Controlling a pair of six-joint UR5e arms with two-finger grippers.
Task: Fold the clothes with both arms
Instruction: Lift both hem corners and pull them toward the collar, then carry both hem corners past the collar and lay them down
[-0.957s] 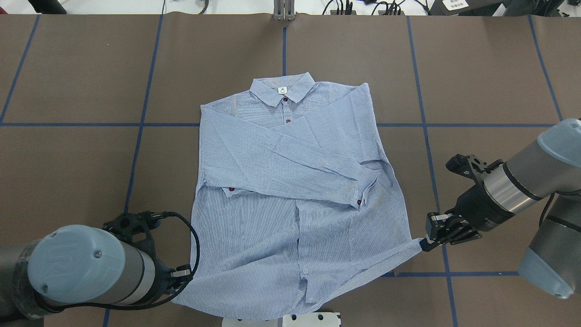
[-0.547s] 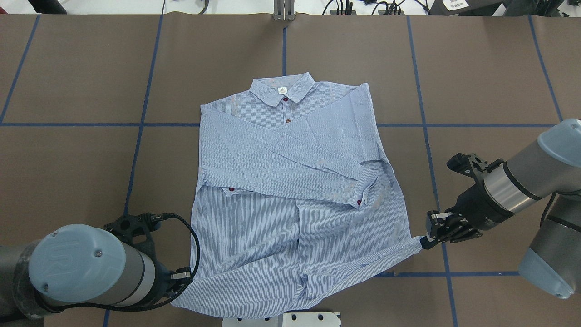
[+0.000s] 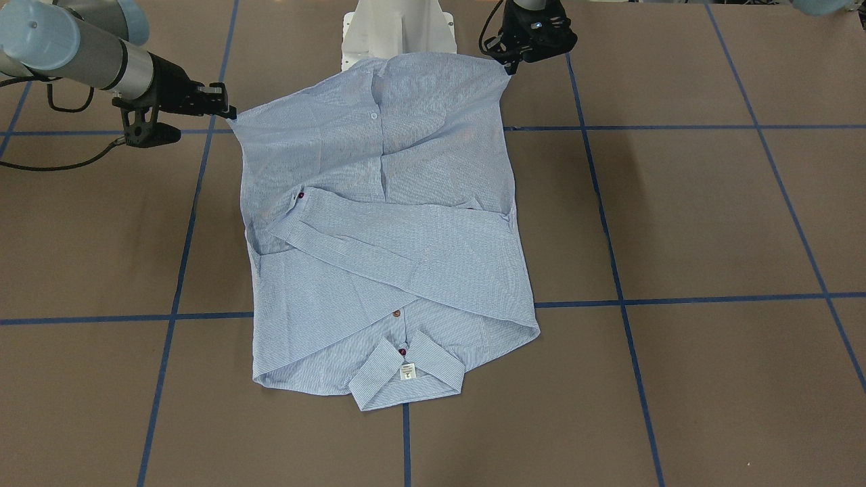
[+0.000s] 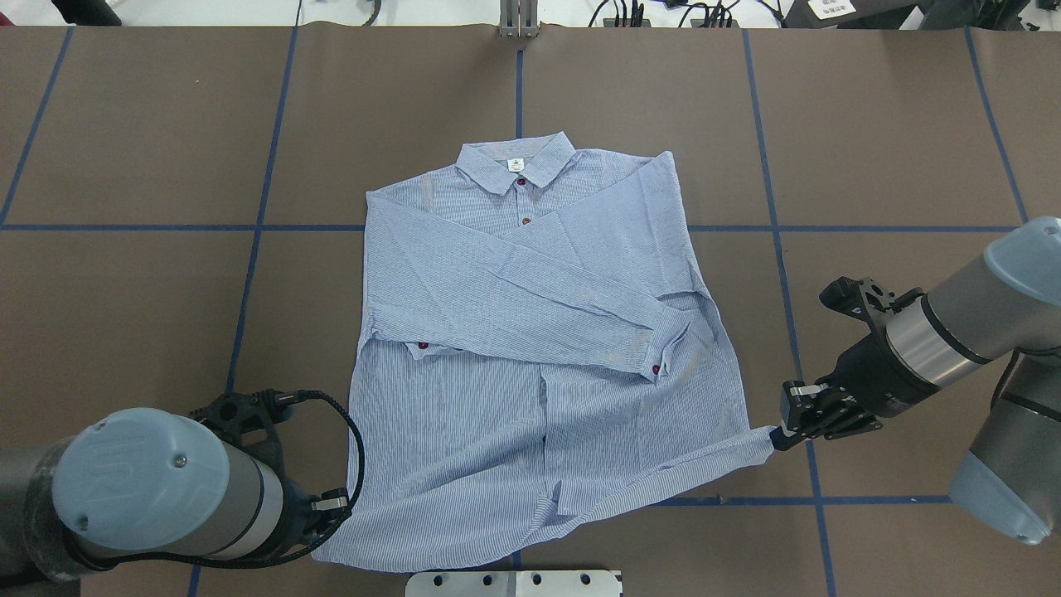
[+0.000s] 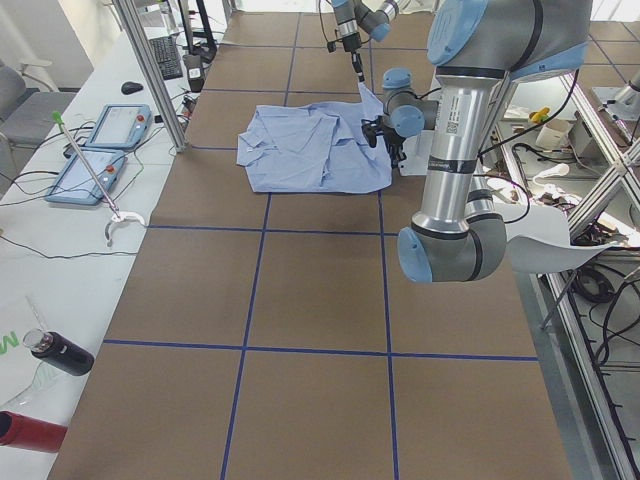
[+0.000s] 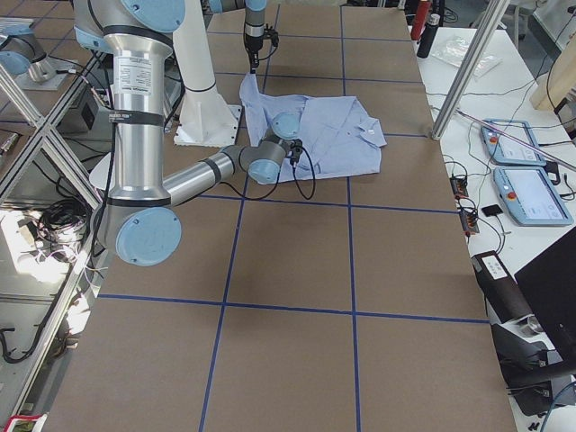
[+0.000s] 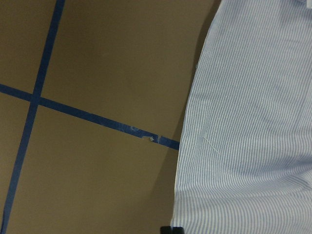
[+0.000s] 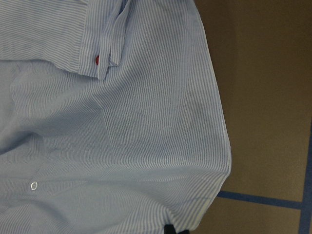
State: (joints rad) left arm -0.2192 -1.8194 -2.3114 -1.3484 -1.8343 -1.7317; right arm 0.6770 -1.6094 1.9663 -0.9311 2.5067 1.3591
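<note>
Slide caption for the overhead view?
Left gripper and right gripper each pinch a hem corner of the striped shirt, sleeves folded across its front.

Brown, blue-taped table [image 4: 124, 124] under striped shirt [image 4: 514, 282]

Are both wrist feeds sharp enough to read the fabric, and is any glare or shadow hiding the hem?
Left wrist view: stripes on the shirt crisp, with a dark shadow beside its edge. Right wrist view: stripes clear, no glare. Overhead view: even light, but the left arm mostly hides the left gripper.
</note>
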